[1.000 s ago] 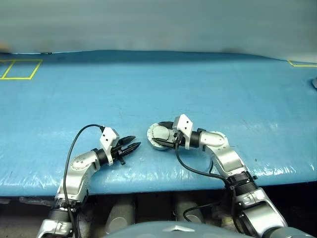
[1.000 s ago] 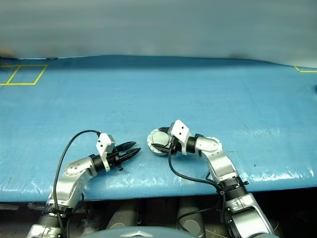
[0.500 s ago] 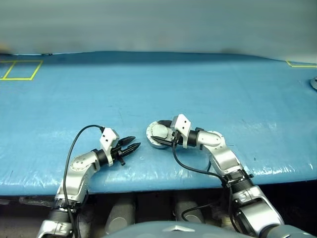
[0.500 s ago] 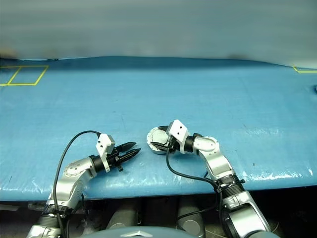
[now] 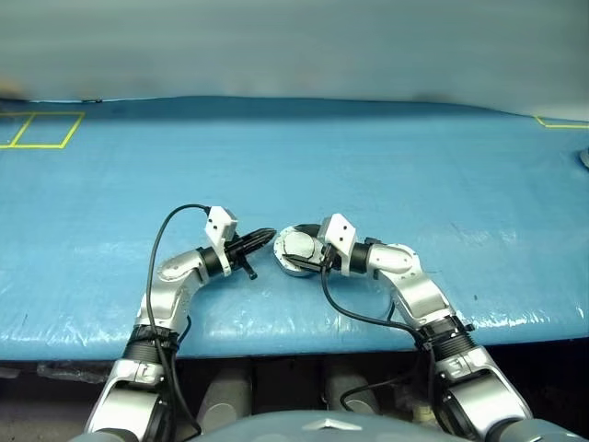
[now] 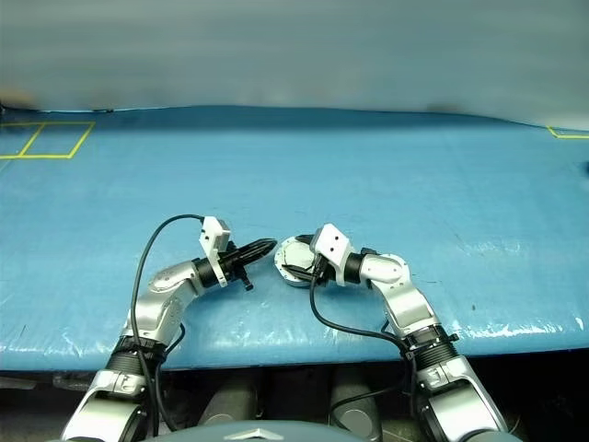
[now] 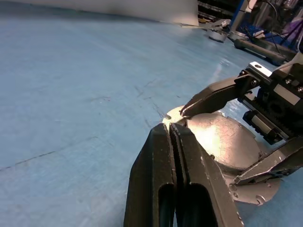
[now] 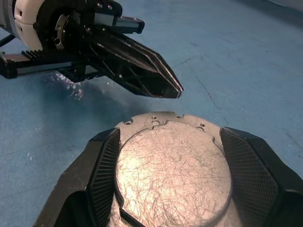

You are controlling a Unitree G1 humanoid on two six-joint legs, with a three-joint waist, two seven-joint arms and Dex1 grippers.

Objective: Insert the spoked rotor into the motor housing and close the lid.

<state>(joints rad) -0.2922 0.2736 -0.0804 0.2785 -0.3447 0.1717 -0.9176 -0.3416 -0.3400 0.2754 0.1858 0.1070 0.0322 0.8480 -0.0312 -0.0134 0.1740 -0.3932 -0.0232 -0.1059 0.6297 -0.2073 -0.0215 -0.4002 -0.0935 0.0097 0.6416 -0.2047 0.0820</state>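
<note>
The right gripper (image 6: 296,265) grasps the motor housing (image 8: 173,165), one black finger (image 8: 105,165) pressed against each side of the grey puck, whose scratched round top and flanged rim with small holes face the wrist camera. The lid (image 7: 222,142) lies shut over it, so the inside is hidden. The left gripper (image 6: 267,245) is clenched, its two black fingers (image 7: 163,175) pressed flat together and holding nothing, the tips level and just beside the housing's rim on the robot's left. The housing rests on the blue table cover (image 5: 386,157), close to the near edge and about midway along it. Yellow tape lines (image 5: 41,129) mark the far left corner.
</note>
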